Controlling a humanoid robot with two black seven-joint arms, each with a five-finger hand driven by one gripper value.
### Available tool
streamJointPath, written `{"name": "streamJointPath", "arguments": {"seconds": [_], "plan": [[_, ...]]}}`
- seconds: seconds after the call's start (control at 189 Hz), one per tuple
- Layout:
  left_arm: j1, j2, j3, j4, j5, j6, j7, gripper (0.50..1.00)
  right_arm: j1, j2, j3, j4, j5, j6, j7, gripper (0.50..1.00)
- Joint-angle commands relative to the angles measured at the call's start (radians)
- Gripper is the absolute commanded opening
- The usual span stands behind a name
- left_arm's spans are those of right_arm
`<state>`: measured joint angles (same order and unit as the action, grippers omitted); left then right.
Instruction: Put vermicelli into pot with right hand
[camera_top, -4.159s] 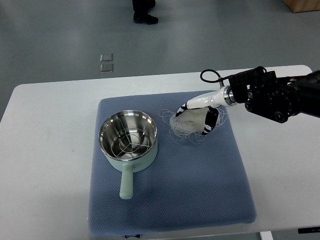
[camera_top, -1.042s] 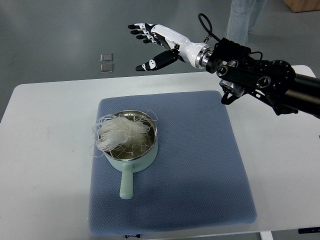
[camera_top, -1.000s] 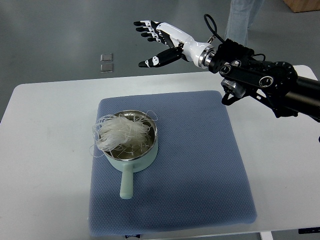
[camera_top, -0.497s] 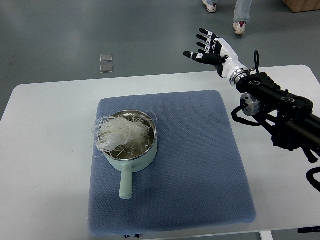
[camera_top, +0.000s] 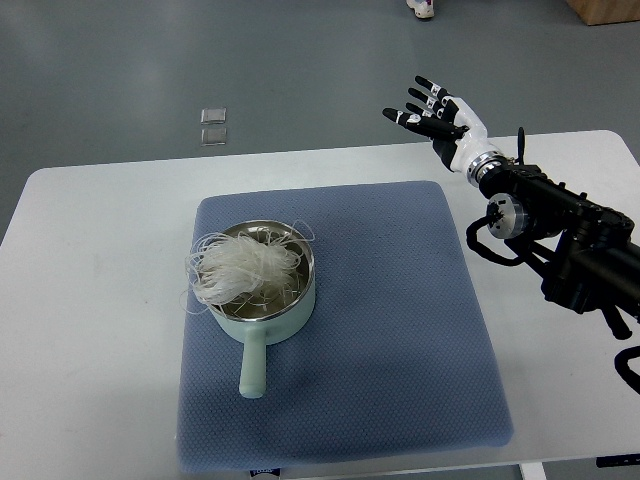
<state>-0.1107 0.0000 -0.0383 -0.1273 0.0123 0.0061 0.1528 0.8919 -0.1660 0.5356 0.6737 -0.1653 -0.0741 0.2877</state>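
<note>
On the blue mat (camera_top: 390, 350) covering the white worktop (camera_top: 90, 300) stands a pale green pot (camera_top: 258, 292) with a steel inner bowl, handle toward the viewer. White vermicelli (camera_top: 238, 270) fills the pot, loose strands spilling over its left rim. Right hand (camera_top: 437, 116) hovers above the worktop's far edge, fingers spread apart, holding nothing, well apart from the pot.

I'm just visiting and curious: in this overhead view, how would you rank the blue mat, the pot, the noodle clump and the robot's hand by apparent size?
1. Blue mat, by far.
2. Pot, handle included.
3. Noodle clump.
4. Right hand, though it is raised nearer the camera, so its rank against the clump is unsure.
</note>
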Motion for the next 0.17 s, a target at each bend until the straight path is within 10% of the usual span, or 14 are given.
{"name": "streamJointPath", "arguments": {"seconds": [0.0,0.164], "plan": [[-0.001,0.000,0.000,0.002,0.000,0.000,0.001,1.000,-0.007,0.002,0.009,0.000,0.000,-0.003,0.002,0.926],[-0.001,0.000,0.000,0.002,0.000,0.000,0.001,1.000,-0.010,0.003,0.009,0.001,0.006,-0.006,0.011,0.926]]}}
